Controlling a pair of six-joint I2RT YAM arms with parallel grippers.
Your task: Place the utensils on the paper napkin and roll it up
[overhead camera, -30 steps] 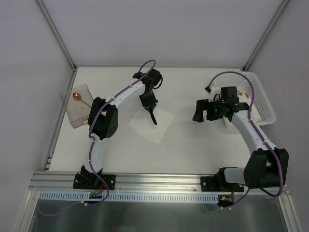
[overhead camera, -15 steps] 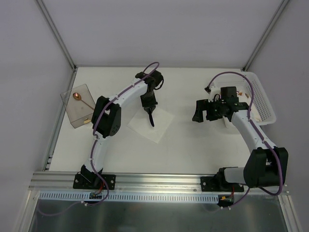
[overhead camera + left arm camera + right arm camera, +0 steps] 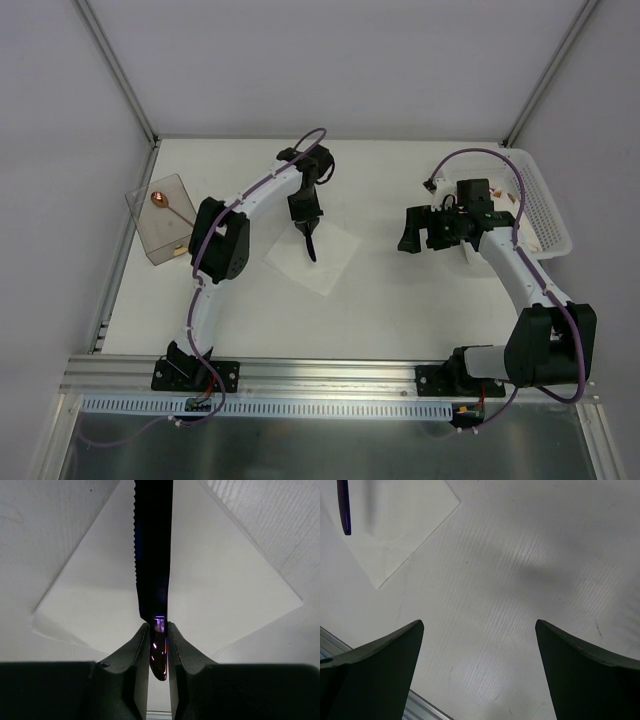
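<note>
Since a second ago the left arm has moved a little. The left pincer and the dark blade it carries have turned a little over the paper, and the arm's elbow block has shifted slightly. The right arm has not moved, and nothing lying on the table has changed place.

The white table lies under both pincers. The white perforated basket sits at the far right corner, just beyond the right pincer on its right side. This pincer hangs over bare table with its jaws spread wide and nothing between them.

The napkin lies flat directly beneath the left pincer, turned like a diamond, with one corner pointing away past the fingertips. It is well to the left of the right pincer.

The smoky clear container stands well off to the left pincer's left, at the table's edge.

The knife is dark purple-black with one serrated edge. The left pincer's jaws are pressed close on its handle end. The blade runs straight out from the fingertips over the middle of the napkin. Whether the blade touches the paper cannot be told.

A small copper-coloured spoon lies inside the container, far to the left of that pincer.
</note>
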